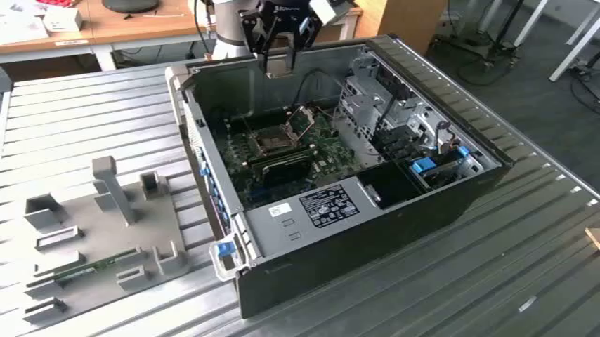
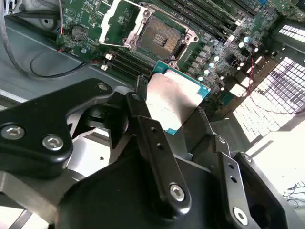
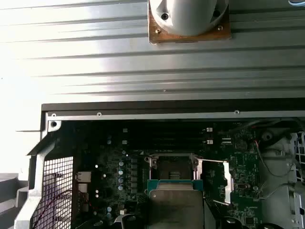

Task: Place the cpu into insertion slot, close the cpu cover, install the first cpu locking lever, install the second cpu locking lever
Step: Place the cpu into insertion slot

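Observation:
My gripper (image 1: 277,68) hangs above the far rim of the open computer case (image 1: 375,232), shut on the cpu (image 1: 277,71). In the second wrist view the cpu (image 2: 174,98), a pale silver square with a teal edge, sits between the black fingers (image 2: 143,102). Below it on the green board (image 1: 324,154) the insertion slot (image 2: 159,36) lies open and dark inside its silvery frame. The cpu cover (image 2: 116,20) is swung up off the slot. The first wrist view shows the cpu (image 3: 175,207) just short of the insertion slot (image 3: 172,167), with the cpu cover (image 3: 228,183) beside it.
Long black memory slots (image 1: 286,168) run beside the socket. Drive cages and cables (image 1: 394,119) fill the case's right side in the exterior view. A grey fixture plate (image 1: 103,232) with upright holders lies on the ribbed metal table (image 1: 525,267). The arm's base (image 3: 189,16) stands behind the case.

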Action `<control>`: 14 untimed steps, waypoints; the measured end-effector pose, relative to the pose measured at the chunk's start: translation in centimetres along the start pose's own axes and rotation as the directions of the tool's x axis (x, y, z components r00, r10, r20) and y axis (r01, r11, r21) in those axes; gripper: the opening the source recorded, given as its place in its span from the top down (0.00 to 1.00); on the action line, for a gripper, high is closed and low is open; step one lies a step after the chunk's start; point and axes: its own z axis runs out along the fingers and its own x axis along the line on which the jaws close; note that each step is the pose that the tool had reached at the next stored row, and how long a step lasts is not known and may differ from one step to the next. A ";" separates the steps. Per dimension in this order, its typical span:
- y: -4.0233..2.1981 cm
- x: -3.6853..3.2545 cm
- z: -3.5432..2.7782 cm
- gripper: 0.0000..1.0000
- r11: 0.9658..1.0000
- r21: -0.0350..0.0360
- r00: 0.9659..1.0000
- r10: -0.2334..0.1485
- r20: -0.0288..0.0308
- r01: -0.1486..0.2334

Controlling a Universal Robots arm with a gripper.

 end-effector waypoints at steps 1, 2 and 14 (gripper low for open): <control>0.00 0.00 0.00 0.46 1.000 0.000 1.000 0.000 0.000 0.000; 0.00 0.00 0.00 0.46 1.000 0.000 1.000 0.000 0.000 0.000; -0.03 -0.01 0.30 0.46 1.000 0.000 1.000 0.000 0.000 0.000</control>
